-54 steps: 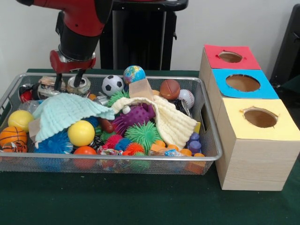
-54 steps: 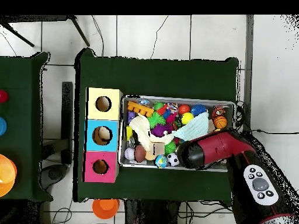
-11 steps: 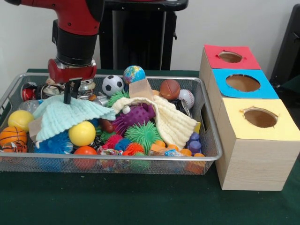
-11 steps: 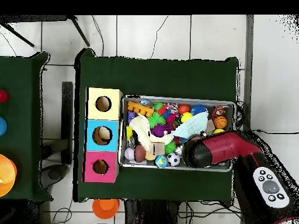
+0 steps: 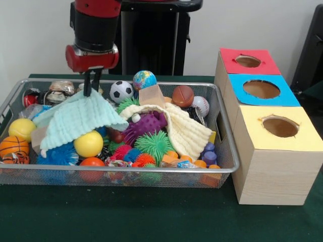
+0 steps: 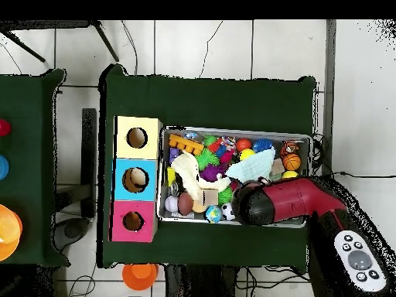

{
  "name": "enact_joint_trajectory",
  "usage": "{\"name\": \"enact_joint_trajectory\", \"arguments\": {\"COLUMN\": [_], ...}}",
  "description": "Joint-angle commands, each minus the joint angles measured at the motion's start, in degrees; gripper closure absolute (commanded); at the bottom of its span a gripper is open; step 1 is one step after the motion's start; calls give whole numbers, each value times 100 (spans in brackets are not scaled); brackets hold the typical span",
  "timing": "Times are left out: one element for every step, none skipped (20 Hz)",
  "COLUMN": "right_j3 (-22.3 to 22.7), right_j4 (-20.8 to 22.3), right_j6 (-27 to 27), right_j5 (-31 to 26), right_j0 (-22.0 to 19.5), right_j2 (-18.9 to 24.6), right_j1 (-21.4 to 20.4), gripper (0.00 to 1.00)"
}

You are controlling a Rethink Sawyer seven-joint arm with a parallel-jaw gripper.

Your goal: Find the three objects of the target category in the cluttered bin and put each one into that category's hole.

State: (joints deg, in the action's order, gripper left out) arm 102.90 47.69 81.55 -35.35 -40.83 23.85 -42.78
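The silver wire-mesh bin [image 5: 126, 170] is full of toys and also shows in the overhead view [image 6: 232, 129]. My gripper [image 5: 91, 85] hangs over its far left part, shut on the top edge of a mint-green cloth [image 5: 75, 121], which rises to a peak at the fingers. The cloth drapes over a yellow ball [image 5: 89, 143] and a blue spiky ball [image 5: 58, 155]. Three wooden boxes with holes stand right of the bin: red [image 5: 248, 61], blue [image 5: 261, 89] and yellow [image 5: 280, 126]. In the overhead view the arm [image 6: 278, 203] hides the gripper.
The bin also holds a soccer ball [image 5: 121, 91], a globe ball [image 5: 144, 79], a brown ball [image 5: 182, 96], a baseball [image 5: 201, 105], a purple spiky toy [image 5: 146, 126], a green spiky ball [image 5: 153, 143], a cream cloth [image 5: 181, 128] and a basketball [image 5: 12, 146]. The robot's black pedestal [image 5: 149, 38] stands behind the bin.
My gripper has moved right and slightly up, and its fingers have closed on the mint-green cloth's top edge. The cloth is pulled up into a peak; jars at the bin's back left now show.
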Motion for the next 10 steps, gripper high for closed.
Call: {"name": "enact_joint_trajectory", "arguments": {"right_j3": [648,667,686,680,688,677,691,704,740,733], "right_j4": [-463,-510,-558,-583,-620,-637,-664,-691,-711,-718], "right_j6": [-322,-279,-237,-203,-122,-86,-23,40,128,171], "right_j5": [-582,-591,-600,-622,-664,-689,-688,-686,-671,-667], "right_j0": [376,429,482,547,659,730,798,867,954,1015], "right_j2": [309,303,297,270,226,191,156,122,78,45], "right_j1": [-703,-753,-802,-833,-903,-924,-951,-978,-1018,-1020], "gripper": [100,100,100,100,100,100,100,100,100,100]}}
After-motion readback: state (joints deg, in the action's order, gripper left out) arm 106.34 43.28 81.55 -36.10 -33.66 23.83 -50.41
